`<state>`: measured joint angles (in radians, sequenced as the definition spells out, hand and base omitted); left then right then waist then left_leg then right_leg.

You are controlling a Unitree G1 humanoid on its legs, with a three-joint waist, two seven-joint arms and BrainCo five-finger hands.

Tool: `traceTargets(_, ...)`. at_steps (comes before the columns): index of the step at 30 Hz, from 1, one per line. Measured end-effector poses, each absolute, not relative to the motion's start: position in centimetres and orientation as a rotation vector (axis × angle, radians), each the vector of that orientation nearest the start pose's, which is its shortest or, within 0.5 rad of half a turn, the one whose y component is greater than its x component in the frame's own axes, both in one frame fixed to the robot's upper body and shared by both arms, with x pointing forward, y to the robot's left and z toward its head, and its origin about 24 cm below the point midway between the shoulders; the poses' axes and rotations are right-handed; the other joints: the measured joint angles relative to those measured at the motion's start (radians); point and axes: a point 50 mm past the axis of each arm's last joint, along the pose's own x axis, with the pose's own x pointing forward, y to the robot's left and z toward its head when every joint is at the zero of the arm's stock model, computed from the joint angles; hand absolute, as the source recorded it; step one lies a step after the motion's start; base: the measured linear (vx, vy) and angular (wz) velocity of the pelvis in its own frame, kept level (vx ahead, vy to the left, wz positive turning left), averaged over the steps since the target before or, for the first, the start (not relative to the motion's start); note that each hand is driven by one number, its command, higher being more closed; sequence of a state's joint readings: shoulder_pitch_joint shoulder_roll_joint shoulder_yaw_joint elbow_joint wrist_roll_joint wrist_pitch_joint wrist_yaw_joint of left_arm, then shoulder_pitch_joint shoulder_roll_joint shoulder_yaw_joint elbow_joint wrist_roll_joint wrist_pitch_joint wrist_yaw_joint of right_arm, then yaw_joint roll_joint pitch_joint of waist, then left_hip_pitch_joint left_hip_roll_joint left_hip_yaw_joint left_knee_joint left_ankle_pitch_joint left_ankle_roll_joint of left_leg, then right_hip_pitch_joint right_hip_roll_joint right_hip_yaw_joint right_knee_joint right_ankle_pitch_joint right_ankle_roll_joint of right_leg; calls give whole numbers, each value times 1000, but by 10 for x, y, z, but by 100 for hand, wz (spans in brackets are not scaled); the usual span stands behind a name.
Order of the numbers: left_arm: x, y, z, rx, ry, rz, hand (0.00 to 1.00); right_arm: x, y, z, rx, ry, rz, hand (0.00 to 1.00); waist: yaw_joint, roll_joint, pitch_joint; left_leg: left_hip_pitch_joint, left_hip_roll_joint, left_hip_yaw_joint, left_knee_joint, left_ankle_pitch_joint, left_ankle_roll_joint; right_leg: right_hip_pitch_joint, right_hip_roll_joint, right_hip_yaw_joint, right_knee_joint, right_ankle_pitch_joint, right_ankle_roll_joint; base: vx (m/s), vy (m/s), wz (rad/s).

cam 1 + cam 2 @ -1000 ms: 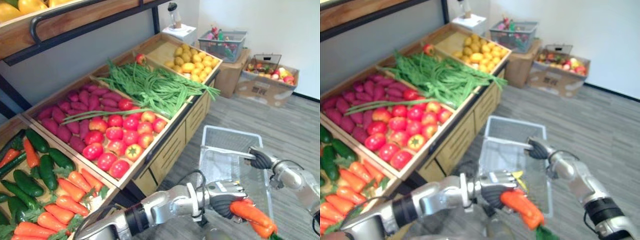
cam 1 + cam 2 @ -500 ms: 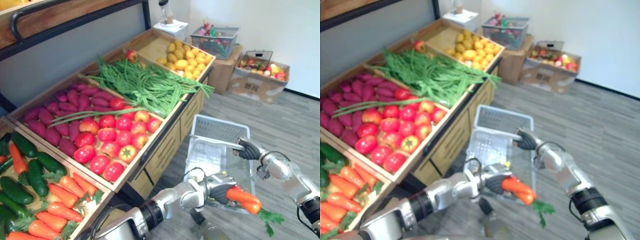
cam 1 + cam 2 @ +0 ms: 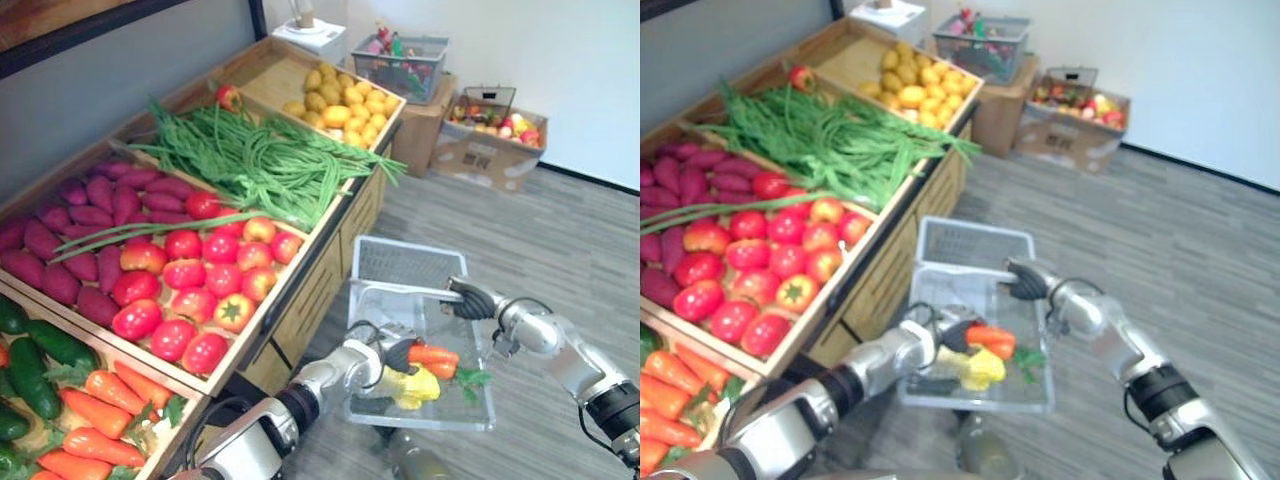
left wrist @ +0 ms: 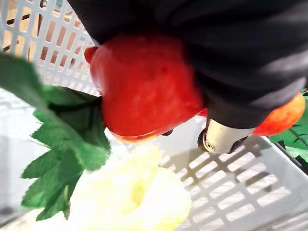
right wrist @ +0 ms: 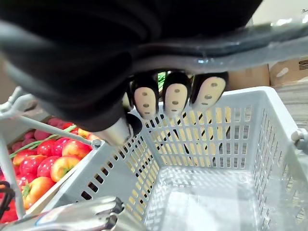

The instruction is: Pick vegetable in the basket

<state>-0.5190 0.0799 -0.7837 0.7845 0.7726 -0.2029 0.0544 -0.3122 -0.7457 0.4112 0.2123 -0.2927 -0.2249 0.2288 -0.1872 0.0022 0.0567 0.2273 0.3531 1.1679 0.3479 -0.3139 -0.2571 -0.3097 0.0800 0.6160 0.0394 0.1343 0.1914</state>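
Carrot (image 3: 434, 357), likely stiff, light and smooth, best held round its thick middle, sits clasped in the left hand (image 3: 397, 352) inside the white basket (image 3: 400, 265), whose handle (image 3: 400, 288) the right hand (image 3: 470, 300) clenches

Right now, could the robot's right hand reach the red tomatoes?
Probably not. The right hand has its fingers curled round the basket handle, so it looks busy, and the tomatoes lie far over on the robot's left.
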Motion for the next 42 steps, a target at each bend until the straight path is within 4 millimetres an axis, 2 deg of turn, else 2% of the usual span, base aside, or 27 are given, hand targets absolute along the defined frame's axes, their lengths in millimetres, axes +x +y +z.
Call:
traceTargets(5,281,13,-15,1240,-188,-829,0,290,-195,75,-1086,-76,613,100,-2,-9,6,3,-14,1,-15,5,0,0,-4,4,0,0,0,-41,0,-2)
traceTargets(19,278,3,-13,1222,-195,-847,0,282,-195,67,-1061,-48,640,100,0,-10,7,2,-14,-4,-15,5,0,3,-9,-3,0,0,0,-38,-6,1)
traceTargets(21,275,-6,-4,1216,-256,-865,0,279,-198,63,-1052,-29,625,100,5,-10,7,-2,-10,-25,-14,6,1,9,-15,-16,-1,0,0,-55,-17,23)
traceTargets(23,268,-22,13,1186,-373,-883,0,274,-204,57,-1013,-4,573,100,12,-10,7,-15,-5,-52,-14,8,5,19,-25,-44,-3,0,0,-62,-22,39)
traceTargets(25,256,-34,32,1111,-480,-920,0,270,-218,55,-956,23,467,100,22,-10,6,-32,0,-93,-11,11,10,30,-43,-91,-3,-1,0,-68,-23,57)
traceTargets(27,243,-31,38,1032,-514,-950,0,266,-231,52,-905,44,366,100,29,-10,7,-40,13,-133,-2,11,11,48,-53,-133,-3,-2,-2,-76,-28,58)
traceTargets(28,230,-31,45,971,-559,-995,0,263,-240,49,-868,60,290,100,39,-10,6,-49,19,-163,4,12,12,59,-58,-159,-2,-2,-2,-88,-32,62)
traceTargets(29,207,-37,63,847,-659,-1054,0,259,-254,46,-840,86,205,100,59,-9,6,-62,18,-190,4,14,16,65,-70,-189,1,-2,-3,-89,-29,64)
traceTargets(31,184,-40,77,715,-721,-1126,0,258,-264,41,-816,119,139,100,63,-9,6,-76,17,-222,6,15,19,72,-85,-219,1,-3,-4,-63,-15,56)
traceTargets(32,162,-40,88,591,-767,-1199,0,255,-273,34,-794,155,75,100,70,-9,5,-88,17,-251,7,18,24,79,-94,-246,3,-3,-4,-53,-12,56)
traceTargets(34,141,-31,99,440,-769,-1297,0,248,-289,19,-745,240,-27,100,92,-9,3,-99,16,-290,10,20,30,96,-109,-284,5,-6,-9,-78,-21,54)
traceTargets(38,146,0,102,288,-614,-1299,0,227,-317,-6,-652,386,-211,100,116,-7,0,-153,12,-379,22,25,39,106,-142,-361,8,-16,-20,-86,-30,67)
traceTargets(39,150,13,103,251,-559,-1258,0,215,-329,-15,-608,441,-297,100,124,-4,-3,-185,8,-425,23,31,47,107,-157,-401,8,-17,-21,-63,-17,69)
traceTargets(42,155,31,109,227,-540,-1179,0,187,-348,-31,-551,537,-424,100,141,-1,-6,-239,-4,-506,21,49,61,113,-184,-471,4,-20,-25,-55,-14,86)
